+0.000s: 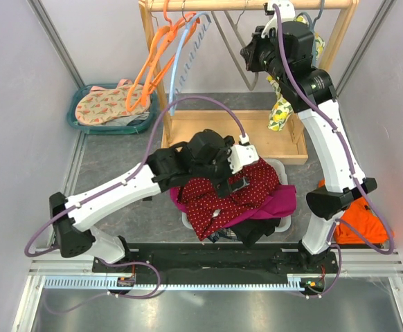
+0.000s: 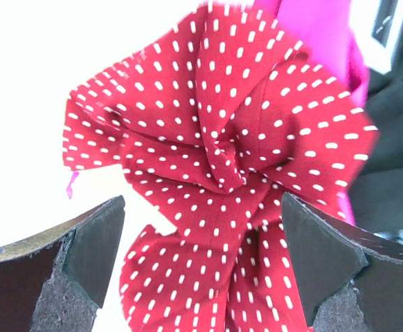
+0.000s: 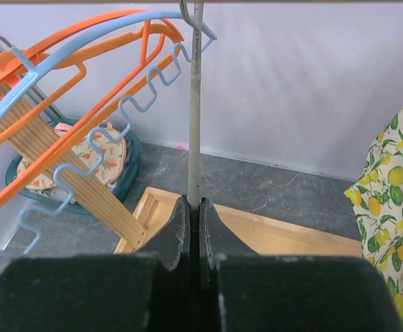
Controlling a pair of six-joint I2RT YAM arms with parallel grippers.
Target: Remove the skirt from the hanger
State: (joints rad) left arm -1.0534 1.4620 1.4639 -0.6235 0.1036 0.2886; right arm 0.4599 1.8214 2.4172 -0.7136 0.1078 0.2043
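Mia: What is on the far left?

Ben: A green basket [image 1: 84,124] sits on the grey worktop [image 1: 111,166]. It has spotty cloth in it. Next to it, orange hangers [image 1: 153,59] and a blue hanger [image 3: 133,105] hang from the wooden rail [image 1: 215,5].

Mia: Where is the skirt?

Ben: The skirt [image 1: 222,197] is in the middle. It is red with little white dashes. It lies crumpled on top of a heap of clothes in a white bin [image 1: 279,166]. No hanger is on it.

Mia: Which way does it point?

Ben: From above, its long side runs from the near left up to the far right. A pink cloth [image 1: 284,200] pokes out beside it.

Mia: Is the left gripper holding it?

Ben: No. The left gripper [image 2: 201,207] hangs right over the skirt with its fingers spread wide. The red cloth shows between them, bunched in folds.

Mia: And the right gripper?

Ben: The right gripper [image 3: 194,202] is up high by the rail. Its fingers are pressed together, pinching a thin grey hanger [image 3: 195,111]. That hanger's bar stands straight up and down.

Mia: What is farther right?

Ben: A lemon cloth [image 1: 279,114] hangs from the rail. An orange cloth [image 1: 359,221] lies near the right arm's base.
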